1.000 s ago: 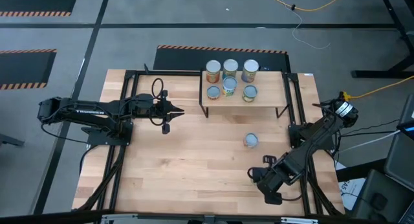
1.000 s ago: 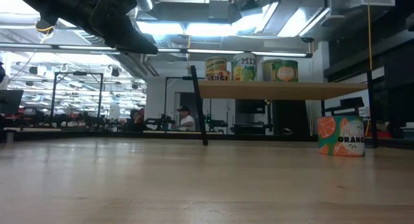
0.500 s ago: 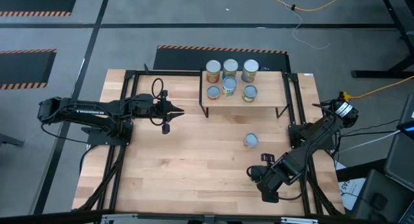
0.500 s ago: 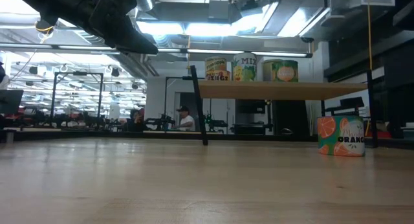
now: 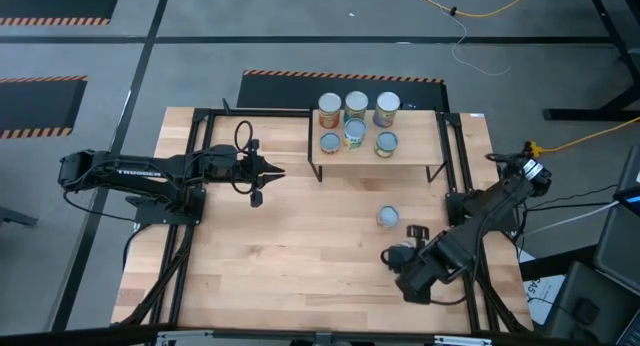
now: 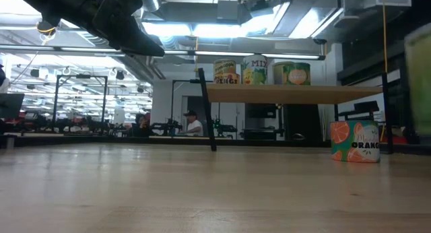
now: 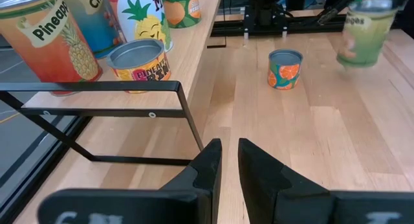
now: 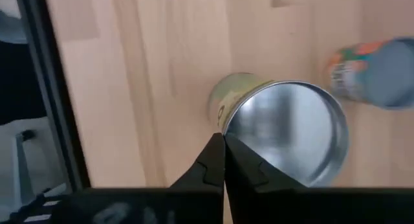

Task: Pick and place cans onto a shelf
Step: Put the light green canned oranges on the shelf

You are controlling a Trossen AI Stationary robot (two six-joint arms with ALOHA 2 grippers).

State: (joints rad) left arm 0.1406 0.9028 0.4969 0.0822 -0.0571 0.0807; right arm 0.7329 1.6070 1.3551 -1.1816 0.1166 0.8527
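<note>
High view: right gripper [image 5: 398,254] low over the table's near right, beside a lone can [image 5: 388,217]; six cans on the shelf [image 5: 430,146]; left gripper [image 5: 278,173] waits left of it. Right wrist view: fingers [image 8: 208,160] pressed together, pinching the rim of a green can [image 8: 284,136]. Left wrist view: fingers [image 7: 210,160] barely parted, holding nothing.

Orange-patterned can [image 6: 355,141] on pale wood table [image 5: 300,246]; silver-topped green can [image 8: 284,130] beside black tools

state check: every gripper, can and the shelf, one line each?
left gripper: slightly open, empty, beside shelf
right gripper: shut, tips at rim of green can
green can: off the shelf, grip unclear
orange can: upright on table
shelf: six cans upright on top
</note>
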